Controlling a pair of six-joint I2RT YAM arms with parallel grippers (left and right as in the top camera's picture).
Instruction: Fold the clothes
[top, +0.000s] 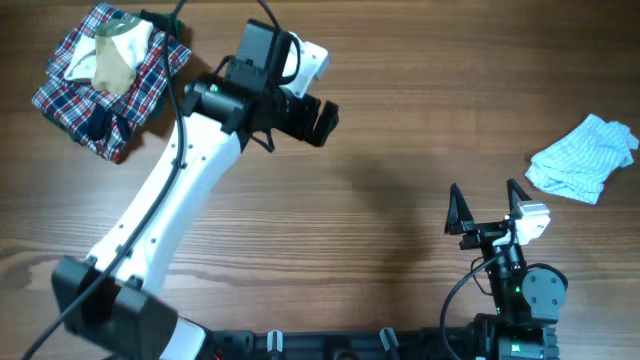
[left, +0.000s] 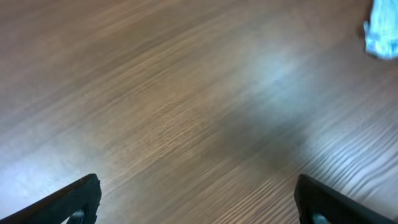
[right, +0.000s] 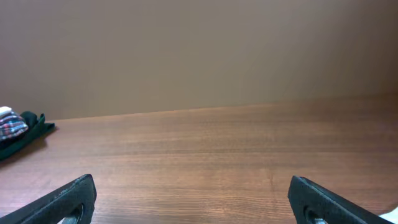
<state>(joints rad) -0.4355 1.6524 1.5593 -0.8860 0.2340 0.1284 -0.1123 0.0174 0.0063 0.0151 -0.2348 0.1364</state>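
Right arm (top: 510, 270) sits tucked close in, jaws spread wide, empty. Left arm (top: 190, 160) reaches over the counter (top: 380, 130), jaws wide, holding nothing. Blue striped garment (top: 585, 158) crumpled right; cream-and-tan top (top: 115, 55) heaped on plaid cloth (top: 100, 100) far left.

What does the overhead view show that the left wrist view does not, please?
Only the overhead view shows the plaid garment pile at the table's far left, with a cream and tan top lying on it, and the right gripper, which is open and empty. Only the left wrist view shows the left gripper close up, with its fingers spread wide over bare wood. Both show the wooden table and the pale blue striped garment, which is just a blurred corner in the wrist view.
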